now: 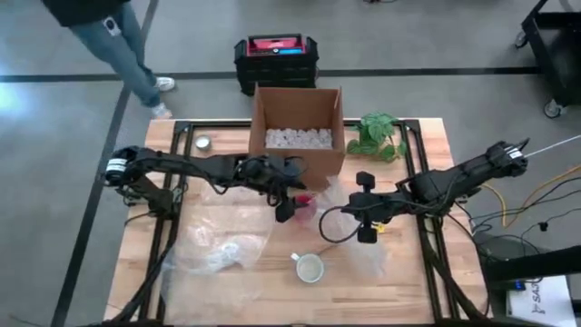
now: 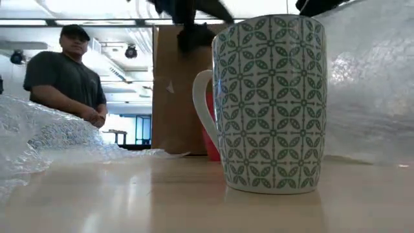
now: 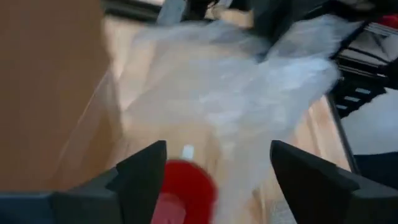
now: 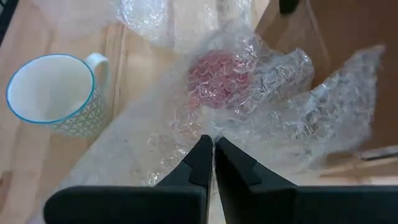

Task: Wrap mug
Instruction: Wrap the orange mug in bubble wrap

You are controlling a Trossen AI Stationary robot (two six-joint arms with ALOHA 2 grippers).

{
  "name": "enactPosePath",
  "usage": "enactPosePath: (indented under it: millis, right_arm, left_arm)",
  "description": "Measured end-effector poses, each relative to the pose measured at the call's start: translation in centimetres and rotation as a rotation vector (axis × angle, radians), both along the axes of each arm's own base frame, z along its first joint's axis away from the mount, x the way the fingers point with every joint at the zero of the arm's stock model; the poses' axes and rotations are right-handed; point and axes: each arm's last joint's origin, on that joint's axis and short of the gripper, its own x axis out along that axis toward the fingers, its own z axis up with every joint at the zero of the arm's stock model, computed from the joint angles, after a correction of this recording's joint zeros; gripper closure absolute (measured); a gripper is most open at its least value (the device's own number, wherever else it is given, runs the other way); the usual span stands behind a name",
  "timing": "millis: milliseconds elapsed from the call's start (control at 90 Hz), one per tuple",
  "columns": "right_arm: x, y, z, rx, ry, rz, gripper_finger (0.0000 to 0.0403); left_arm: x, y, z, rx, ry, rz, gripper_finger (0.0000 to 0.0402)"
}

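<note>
Fig.: wrapping a mug, mid-task. Landmark is the cardboard box (image 1: pixel 298 123) at the table's (image 1: pixel 227 222) far edge. A red mug (image 1: pixel 304 202) sits just in front of the box, w/ a sheet of bubble wrap (image 4: pixel 273 93) draped over and around it; seen through the plastic in the right wrist view. Left hand (image 3: pixel 214 171) hovers directly above the red mug, fingers spread wide, gripping nothing. Right hand (image 4: pixel 213 158) sits in front of the box and a little to its right, fingers pressed together on an edge of the bubble wrap. A second, green-patterned mug (image 1: pixel 310 267) stands bare and upright, well in front of the box, nearer the table's front edge; more loose wrap (image 1: pixel 218 250) lies front-left of the box. A potted plant (image 1: pixel 377 136) stands just right of the box; a person (image 2: pixel 68 71) stands beyond the table. Judged stage: sheet only partly around the red mug, fold not yet closed. Risks: (1) right hand pinches a thin, slick edge, so a hard pull could slip the sheet free or drag the mug sideways into the box wall; (2) left hand closing from above may catch film only, not the mug, and tip it; (3) sheet could snag the box flap. The patterned mug seems clear of both arms.
</note>
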Motion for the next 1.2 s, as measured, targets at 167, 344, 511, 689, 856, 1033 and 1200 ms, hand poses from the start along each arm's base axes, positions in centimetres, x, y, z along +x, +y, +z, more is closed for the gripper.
enactPosePath:
  millis: [167,344,511,689,856,1033,1200]
  right_arm:
    - [0.1,0.0,0.1,-0.012,-0.006,0.012,0.0403]
    - [0.1,0.0,0.1,-0.018,-0.005,0.015,0.0403]
    - [0.1,0.0,0.1,-0.017,-0.005,0.015,0.0403]
    - [0.0,0.0,0.2,0.0,-0.004,-0.005,0.0403]
    - [-1.1,-0.5,1.9,-0.034,0.068,-0.08,0.0403]
    - [-2.7,-1.2,4.4,-0.015,0.116,-0.176,0.0403]
    - [-5.4,-2.2,4.2,0.002,0.292,-0.38,0.0403]
  left_arm:
    - [1.3,-0.2,-1.9,-0.065,0.015,-0.046,0.0159]
    - [3.1,-0.7,-2.9,-0.151,-0.075,-0.184,0.019]
    - [3.4,-1.4,-2.7,-0.131,-0.117,-0.253,0.0282]
    - [3.1,-1.4,-2.7,-0.119,-0.102,-0.249,0.0389]
    - [2.5,-2.8,-3.3,-0.116,-0.017,-0.294,0.04]
    - [2.1,-4.4,-4.0,-0.097,0.02,-0.327,0.0401]
    - [1.7,-5.1,-4.5,-0.099,0.064,-0.337,0.0401]
